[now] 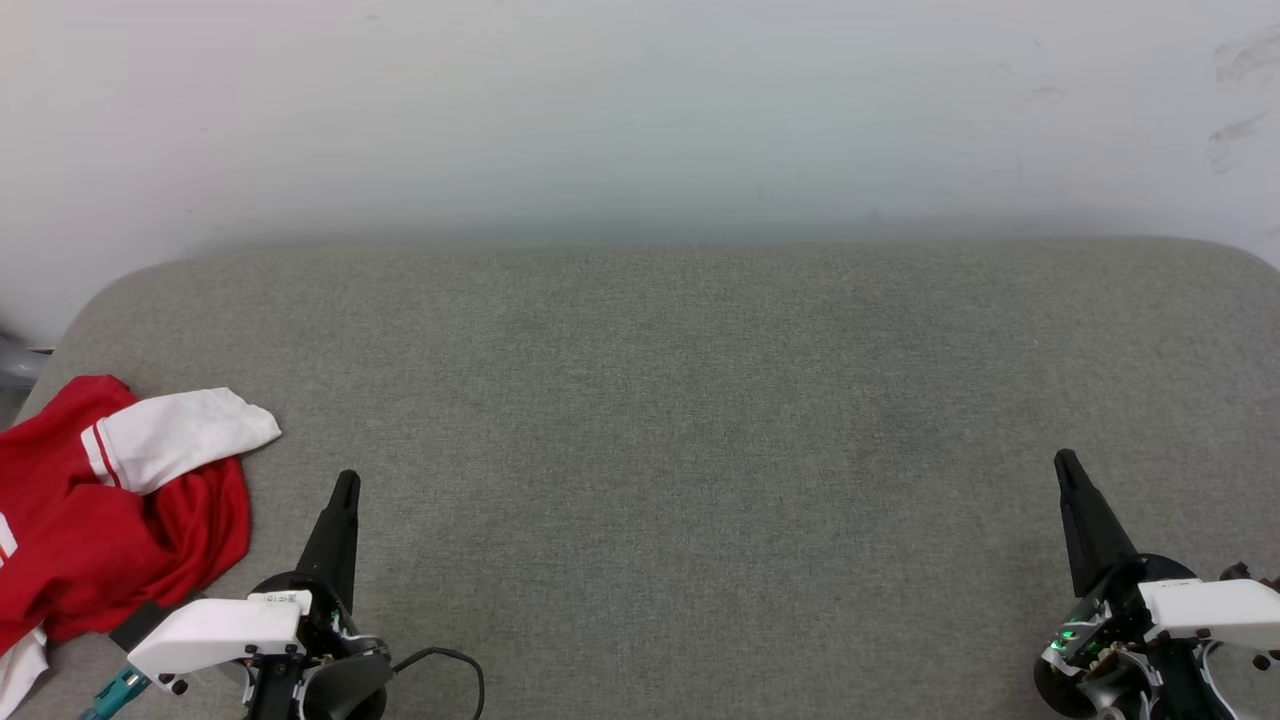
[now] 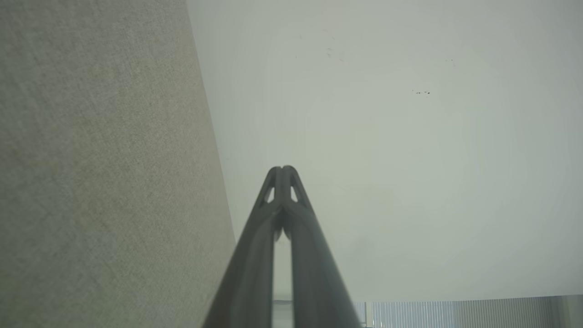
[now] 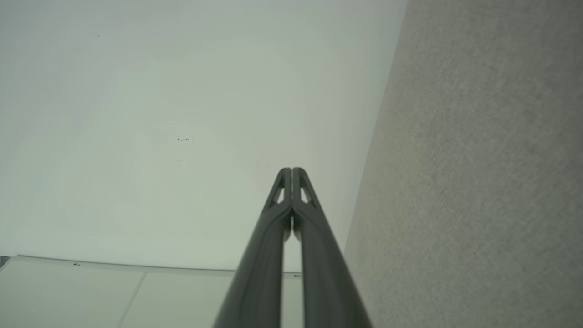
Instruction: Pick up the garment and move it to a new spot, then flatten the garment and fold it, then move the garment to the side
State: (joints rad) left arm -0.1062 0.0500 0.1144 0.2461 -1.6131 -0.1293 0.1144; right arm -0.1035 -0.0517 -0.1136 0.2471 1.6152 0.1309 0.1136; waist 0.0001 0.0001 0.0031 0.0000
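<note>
One crumpled garment (image 1: 120, 520) just left of left gripper (image 1: 346, 482) (closed, empty); right gripper (image 1: 1064, 462) likewise closed.

Before me lies a grey woven pad (image 1: 660, 420), wide and flat, its two far corners rounded where it meets the white wall (image 1: 640, 120). The only thing I see lying on it is the shirt (image 1: 90, 520), crumpled in a red heap well away from the wall, at the pad's left edge. One white sleeve (image 1: 180, 435) with red-striped trim rests on top of the heap, its cuff end touching the pad.
</note>
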